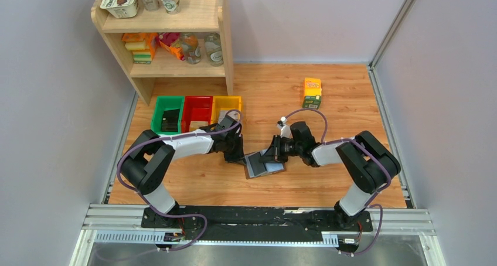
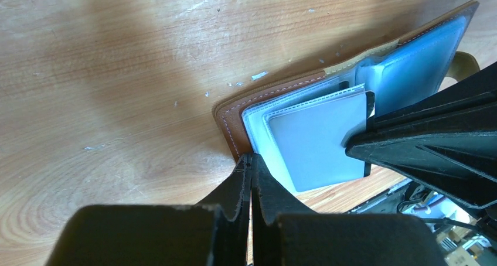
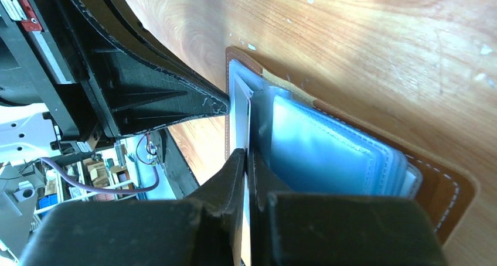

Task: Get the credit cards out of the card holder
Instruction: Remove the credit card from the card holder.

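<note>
A: Where's the card holder (image 1: 265, 165)?
B: Open, nearside of the yellow bin (image 1: 227, 98). Left gripper (image 2: 251, 159), pressed together, pins its edge; right gripper (image 3: 246, 153) pinches 1 card (image 2: 319, 140). Draw it slowly, flat along the sleeve (image 3: 322, 154).

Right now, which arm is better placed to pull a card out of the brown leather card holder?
Right. The right claw is shut on the thin black card; the left claw, shut, only rests against the brown leather card holder.
</note>
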Controlling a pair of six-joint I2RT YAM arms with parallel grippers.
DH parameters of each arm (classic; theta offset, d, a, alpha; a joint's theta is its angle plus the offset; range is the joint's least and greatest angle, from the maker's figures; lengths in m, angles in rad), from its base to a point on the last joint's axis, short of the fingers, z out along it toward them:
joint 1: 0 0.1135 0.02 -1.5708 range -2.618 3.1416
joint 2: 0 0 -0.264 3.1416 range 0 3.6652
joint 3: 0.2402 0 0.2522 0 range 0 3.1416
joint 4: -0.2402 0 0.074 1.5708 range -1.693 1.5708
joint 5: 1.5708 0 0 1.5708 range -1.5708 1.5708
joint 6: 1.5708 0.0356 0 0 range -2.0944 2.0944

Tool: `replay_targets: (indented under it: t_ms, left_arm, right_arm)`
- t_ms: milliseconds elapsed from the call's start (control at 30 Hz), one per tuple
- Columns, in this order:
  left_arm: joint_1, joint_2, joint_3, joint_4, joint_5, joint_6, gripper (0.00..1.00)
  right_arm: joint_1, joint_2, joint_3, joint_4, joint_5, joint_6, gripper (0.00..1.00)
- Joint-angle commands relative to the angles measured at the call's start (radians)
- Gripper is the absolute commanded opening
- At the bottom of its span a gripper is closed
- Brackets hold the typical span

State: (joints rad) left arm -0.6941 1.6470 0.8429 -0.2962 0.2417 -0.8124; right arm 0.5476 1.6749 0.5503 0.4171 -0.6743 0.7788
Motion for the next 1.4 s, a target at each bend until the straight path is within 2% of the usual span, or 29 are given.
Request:
replay_targets:
  t_ms: [0,300,467,567,633,833,1100,1200,1300,1367]
  left_arm:
    - [-0.008,0.056,-0.013,-0.04,-0.067,0.038,0.0]
    - [-0.008,0.062,-0.013,-0.037,-0.064,0.038,0.0]
    - [-0.008,0.059,-0.015,-0.037,-0.064,0.038,0.0]
    - [-0.008,0.057,-0.016,-0.037,-0.064,0.036,0.0]
    - [-0.008,0.056,-0.016,-0.037,-0.064,0.038,0.0]
    - [-0.008,0.053,-0.019,-0.035,-0.062,0.038,0.0]
    - [-0.008,0.019,-0.013,-0.011,-0.059,0.041,0.0]
    - [-0.008,-0.015,0.016,-0.024,-0.055,0.048,0.09]
    - [-0.008,-0.07,0.103,-0.098,-0.079,0.071,0.28]
    - [-0.004,-0.11,0.165,-0.151,-0.102,0.084,0.36]
  right_arm:
    - [-0.034,-0.012,-0.033,0.101,-0.07,0.023,0.06]
    - [-0.067,-0.01,-0.069,0.216,-0.137,0.083,0.13]
    - [-0.077,-0.012,-0.075,0.23,-0.143,0.089,0.11]
    - [-0.101,-0.018,-0.09,0.223,-0.142,0.085,0.06]
    - [-0.124,-0.026,-0.096,0.189,-0.133,0.067,0.0]
    - [-0.184,-0.096,-0.099,0.022,-0.096,-0.021,0.0]
    - [-0.23,-0.318,-0.063,-0.325,0.045,-0.179,0.0]
    - [-0.209,-0.467,-0.038,-0.457,0.142,-0.24,0.0]
    - [-0.164,-0.596,-0.006,-0.552,0.261,-0.288,0.0]
    - [-0.118,-0.676,0.017,-0.595,0.364,-0.326,0.0]
